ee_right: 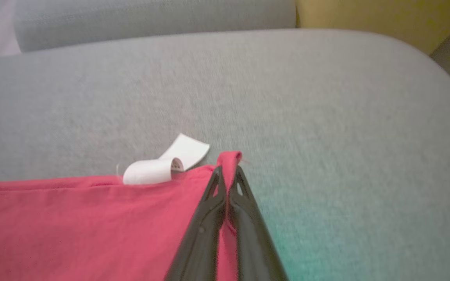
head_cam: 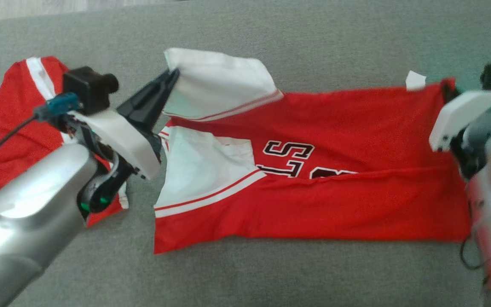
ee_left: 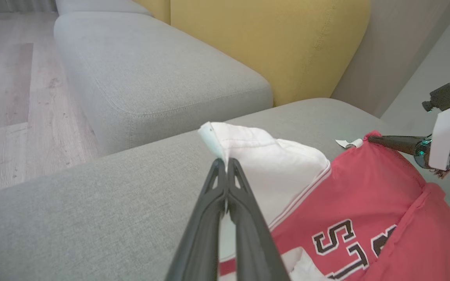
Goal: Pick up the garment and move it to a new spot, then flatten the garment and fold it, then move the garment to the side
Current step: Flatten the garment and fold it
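Red garment [head_cam: 335, 128] within left gripper [head_cam: 172, 73], right gripper [ee_right: 229, 170]

Bare cushion [head_cam: 271, 34] around garment [head_cam: 335, 200]; yellow backrest [ee_left: 268, 47] beyond.

The left gripper [ee_left: 226, 162] is held shut, its fingers pressed together on a white corner of the garment [head_cam: 335, 128], with the left forearm [head_cam: 36, 187] reached in from the near left, while the right gripper [ee_right: 229, 171] is likewise clamped on a red corner.
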